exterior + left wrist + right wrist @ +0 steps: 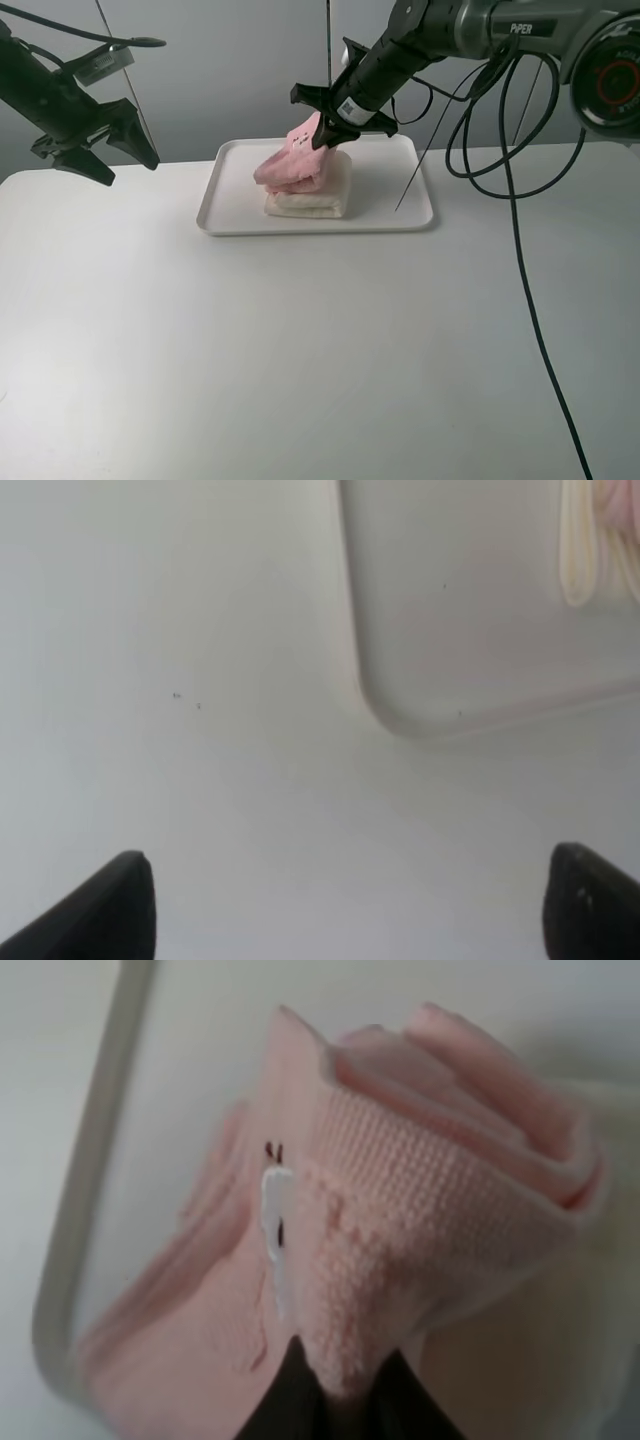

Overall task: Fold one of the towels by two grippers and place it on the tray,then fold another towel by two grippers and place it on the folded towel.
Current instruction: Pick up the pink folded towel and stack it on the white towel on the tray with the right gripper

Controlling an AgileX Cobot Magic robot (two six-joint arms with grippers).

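Note:
The folded cream-white towel (308, 203) lies on the white tray (412, 212). On top of it rests the folded pink towel (290, 167), its far upper edge pulled up. My right gripper (322, 135) is shut on that raised edge of the pink towel (400, 1190), its black fingertips (300, 1390) pinching the fabric. My left gripper (108, 160) hangs open above the table's far left, well away from the tray, with nothing between its fingers (100, 910). The left wrist view catches a tray corner (400, 720) and a sliver of the cream towel (578, 550).
The white table (300, 350) stretches out in front of the tray. Black cables (520, 230) from the right arm hang over the table's right side, and a thin one drops onto the tray's right part.

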